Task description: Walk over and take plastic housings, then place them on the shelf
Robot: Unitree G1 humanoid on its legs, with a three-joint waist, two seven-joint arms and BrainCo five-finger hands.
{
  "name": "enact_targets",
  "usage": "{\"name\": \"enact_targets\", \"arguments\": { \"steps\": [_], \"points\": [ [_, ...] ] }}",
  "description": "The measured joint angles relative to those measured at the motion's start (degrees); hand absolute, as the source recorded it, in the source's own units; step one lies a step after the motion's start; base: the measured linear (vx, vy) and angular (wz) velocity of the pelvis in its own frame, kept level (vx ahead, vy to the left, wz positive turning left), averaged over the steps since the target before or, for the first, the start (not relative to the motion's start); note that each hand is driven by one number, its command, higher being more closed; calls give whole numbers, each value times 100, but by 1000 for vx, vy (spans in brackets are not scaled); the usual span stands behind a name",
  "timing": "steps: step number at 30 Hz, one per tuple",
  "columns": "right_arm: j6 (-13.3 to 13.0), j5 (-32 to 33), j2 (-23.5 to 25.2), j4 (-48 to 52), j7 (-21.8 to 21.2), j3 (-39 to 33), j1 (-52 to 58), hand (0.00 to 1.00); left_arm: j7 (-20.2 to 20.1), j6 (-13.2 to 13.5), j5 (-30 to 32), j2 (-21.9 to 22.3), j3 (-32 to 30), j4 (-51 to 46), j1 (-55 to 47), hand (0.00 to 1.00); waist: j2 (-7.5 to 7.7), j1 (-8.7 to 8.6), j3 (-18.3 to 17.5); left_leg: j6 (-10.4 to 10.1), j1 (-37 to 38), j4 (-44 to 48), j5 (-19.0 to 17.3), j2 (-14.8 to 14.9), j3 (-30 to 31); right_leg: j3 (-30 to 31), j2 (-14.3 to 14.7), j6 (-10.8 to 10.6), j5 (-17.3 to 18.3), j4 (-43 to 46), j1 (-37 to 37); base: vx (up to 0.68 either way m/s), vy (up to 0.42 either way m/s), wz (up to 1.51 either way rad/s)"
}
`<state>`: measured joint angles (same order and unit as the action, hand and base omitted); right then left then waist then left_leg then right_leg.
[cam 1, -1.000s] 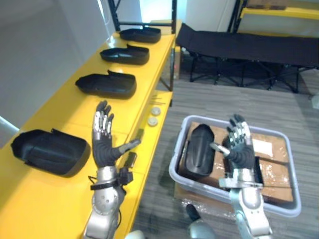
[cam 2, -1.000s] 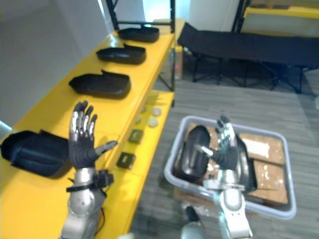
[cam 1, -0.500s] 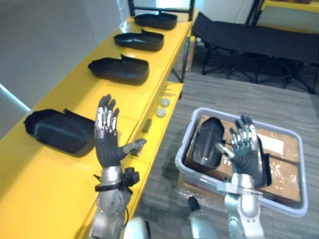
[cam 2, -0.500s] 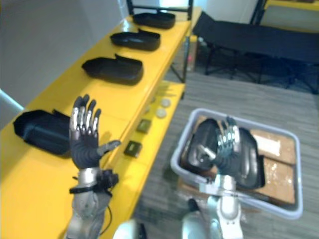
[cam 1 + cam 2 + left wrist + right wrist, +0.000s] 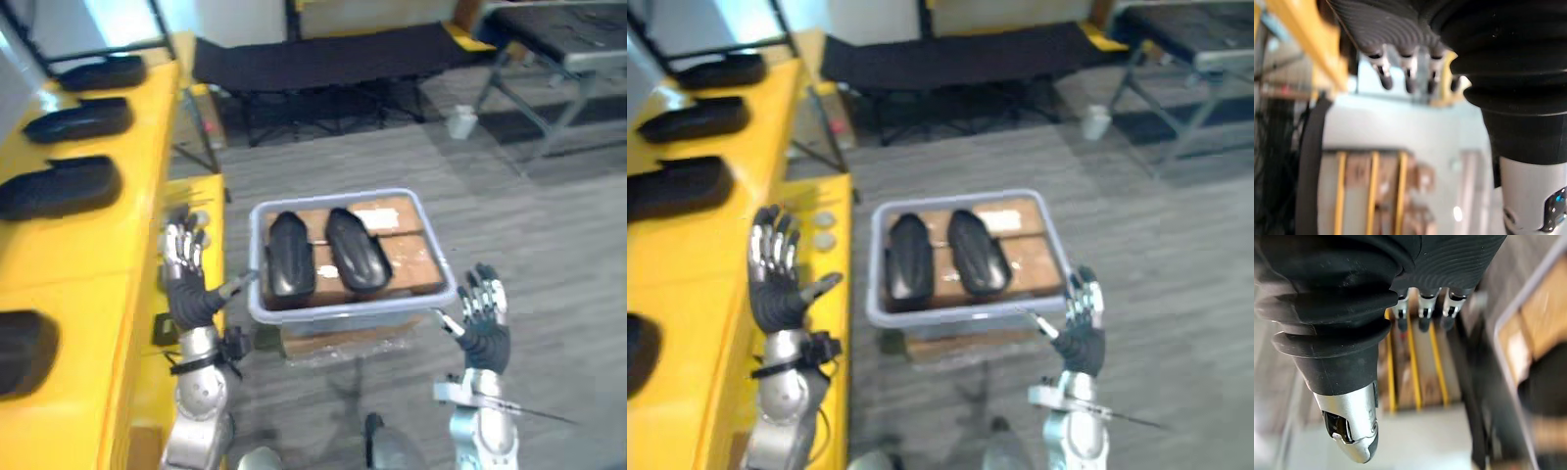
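The view has swung round since 0.5 s ago: the grey bin (image 5: 343, 311), which then sat off to the right under the right hand, is now in the middle. That is the whole robot turning, not the bin moving. The yellow shelf (image 5: 98, 245) is now just beside the bin on its left, and a black cot (image 5: 323, 64) stands beyond the bin.

The arms have changed too. The right hand (image 5: 482, 323) no longer stands in front of the bin's contents. It is now off the bin's near right corner, apart from the rim, with its fingers spread and straight and nothing in them. The left hand (image 5: 188, 289) is at the bin's left side, between bin and shelf edge. It is likewise spread and empty, and its thumb points toward the rim.

The 2 plastic housings (image 5: 290, 253) lie side by side inside the bin on brown cardboard, both uncovered and untouched. Further black shelved housings (image 5: 59, 186) already sit in a row on the shelf, left of the bin; 4 can be made out, the nearest cut off by the view's edge.

My reading is that the robot has squared up to the bin for the next pick, with 1 hand at each side. Neither hand has reached in yet, so the grasp is not begun. The housing nearer the shelf looks the easier reach for the left hand. The bin's rim could catch straight fingers if the hand comes in low.
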<state>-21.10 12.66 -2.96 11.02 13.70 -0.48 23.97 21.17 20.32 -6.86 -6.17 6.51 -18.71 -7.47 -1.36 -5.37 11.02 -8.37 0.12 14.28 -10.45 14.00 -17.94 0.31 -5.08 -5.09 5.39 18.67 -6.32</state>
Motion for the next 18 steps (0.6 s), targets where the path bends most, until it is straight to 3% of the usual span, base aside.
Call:
{"name": "enact_targets", "arguments": {
  "steps": [6,10,14,16,18],
  "points": [
    [314,66,7,-323,8,-473,-7,0,129,-53,-119,5,83,39,29,0,-71,-44,27,-256,75,-224,348,384,-52,-61,407,14,-57,-711,263,-38,-142,-12],
    [575,346,-286,-909,16,-845,-823,0,562,-228,-218,76,16,210,14,0,-145,18,270,-195,-38,-294,531,409,32,-232,441,97,-45,-728,75,-133,-66,7],
    [761,385,-423,-1181,154,-838,-1213,0,614,-669,-212,251,58,637,-254,0,-324,157,424,-20,-56,-644,651,141,242,-720,189,96,-280,-980,41,-43,21,-6],
    [765,499,-434,-1510,249,-850,-1357,0,461,-1082,-156,274,126,1361,-341,0,-394,149,420,-24,-104,-766,806,31,363,-832,101,49,-398,-1003,64,86,62,28],
    [766,514,-444,-1890,340,-949,-1591,0,396,-1360,-151,262,175,1903,-374,0,-376,155,457,22,-116,-810,866,-67,370,-865,5,4,-437,-1076,118,82,91,17]
  ]
}}
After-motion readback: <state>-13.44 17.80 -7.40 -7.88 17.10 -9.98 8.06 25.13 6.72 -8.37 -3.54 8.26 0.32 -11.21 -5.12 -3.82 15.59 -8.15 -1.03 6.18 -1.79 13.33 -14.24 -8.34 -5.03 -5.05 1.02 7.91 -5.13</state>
